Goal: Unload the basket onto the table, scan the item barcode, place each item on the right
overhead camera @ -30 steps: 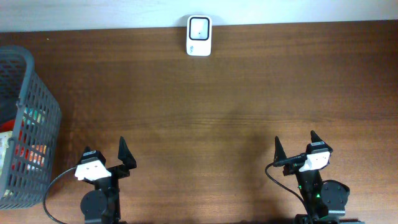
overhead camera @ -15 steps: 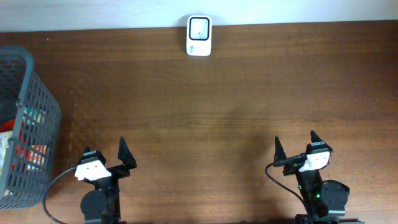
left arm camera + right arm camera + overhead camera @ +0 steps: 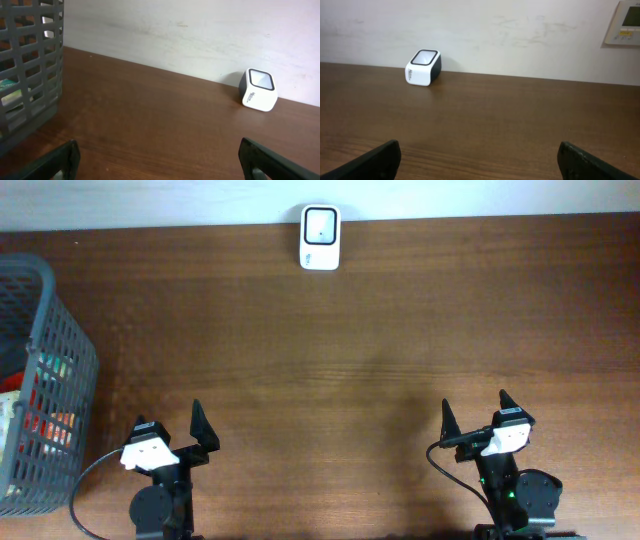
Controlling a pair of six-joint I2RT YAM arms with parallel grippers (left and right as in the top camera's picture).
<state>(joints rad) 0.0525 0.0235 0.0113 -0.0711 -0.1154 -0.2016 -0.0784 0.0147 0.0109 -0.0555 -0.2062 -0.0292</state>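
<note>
Left gripper [image 3: 168, 420] at 7, right gripper [image 3: 475, 412] at 5, both with jaws wide apart, holding nothing. Scanner [image 3: 320, 238] at 12, far back. Items [image 3: 10, 420] inside basket [image 3: 70, 350] at 9.

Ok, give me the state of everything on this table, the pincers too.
White cube-shaped barcode scanner: upright at the far edge, untouched, nothing in front of it.
Grey plastic mesh basket: upright at the left edge, colourful items inside.
Left pincer: open, empty.
Right pincer: open, empty.
</note>
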